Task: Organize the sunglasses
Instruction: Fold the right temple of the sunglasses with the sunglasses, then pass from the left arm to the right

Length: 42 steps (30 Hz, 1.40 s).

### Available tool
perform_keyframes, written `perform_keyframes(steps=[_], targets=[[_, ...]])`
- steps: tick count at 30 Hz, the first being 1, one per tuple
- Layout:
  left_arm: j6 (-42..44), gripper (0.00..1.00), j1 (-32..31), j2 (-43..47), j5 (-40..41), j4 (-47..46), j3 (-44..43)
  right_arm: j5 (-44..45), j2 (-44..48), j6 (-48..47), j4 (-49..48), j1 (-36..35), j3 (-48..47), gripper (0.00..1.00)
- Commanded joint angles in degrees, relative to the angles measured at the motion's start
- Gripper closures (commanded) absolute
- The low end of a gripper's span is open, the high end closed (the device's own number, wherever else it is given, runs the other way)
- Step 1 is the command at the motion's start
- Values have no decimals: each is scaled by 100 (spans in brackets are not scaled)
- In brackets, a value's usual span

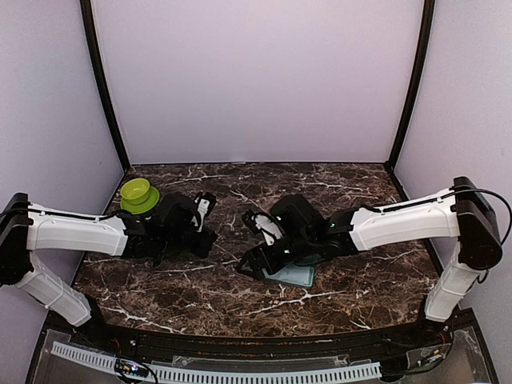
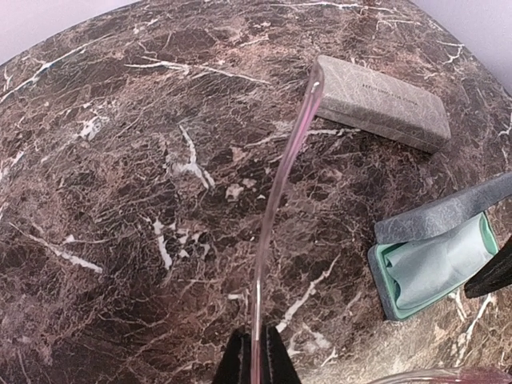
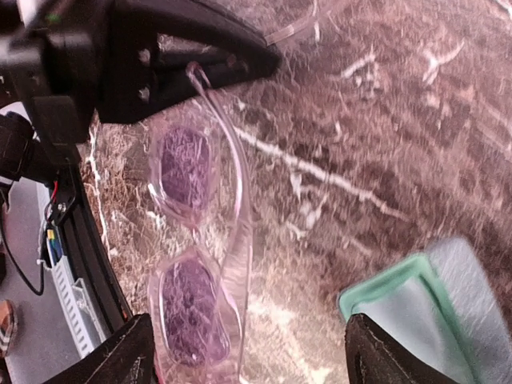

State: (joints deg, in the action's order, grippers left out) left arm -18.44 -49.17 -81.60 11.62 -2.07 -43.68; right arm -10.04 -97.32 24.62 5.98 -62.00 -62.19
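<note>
The sunglasses [image 3: 192, 308] have a clear pink frame and purple lenses, and they hang just above the marble table. My left gripper [image 2: 254, 356] is shut on one pink temple arm [image 2: 280, 184], which runs away from the jaws. In the right wrist view its black fingers [image 3: 216, 48] pinch that temple partway along. My right gripper [image 3: 252, 352] is open and wide. One finger is beside the lower lens and the other is over the open case [image 3: 416, 304]. In the top view both grippers [image 1: 206, 238] [image 1: 254, 260] meet at mid-table.
An open grey case [image 2: 432, 260] with teal lining holds a pale cloth, beside the right arm. A closed grey case [image 2: 382, 102] lies farther back. A green bowl [image 1: 138, 194] sits at the back left, near the left arm.
</note>
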Motion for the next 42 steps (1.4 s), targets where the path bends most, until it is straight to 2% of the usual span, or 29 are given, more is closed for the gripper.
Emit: perform_keyframes(steps=[1, 5, 14, 27, 38, 42], targets=[[64, 100, -49, 383, -86, -456, 235, -627, 243, 621, -578, 152, 393, 13], [197, 100, -56, 568, -96, -809, 468, -1256, 264, 1201, -1298, 204, 648, 8], [376, 100, -100, 928, -13, -1386, 848, -1928, 99, 2079, -2403, 336, 910, 8], [471, 100, -220, 1166, 300, -1566, 961, -1928, -335, 2079, -3193, 346, 1005, 8], [-227, 100, -294, 1102, 948, -834, 741, -1928, -247, 2079, -4469, 345, 1561, 8], [-451, 100, -360, 1124, 1198, -701, 721, -1928, -277, 2079, -4545, 372, 1536, 8]])
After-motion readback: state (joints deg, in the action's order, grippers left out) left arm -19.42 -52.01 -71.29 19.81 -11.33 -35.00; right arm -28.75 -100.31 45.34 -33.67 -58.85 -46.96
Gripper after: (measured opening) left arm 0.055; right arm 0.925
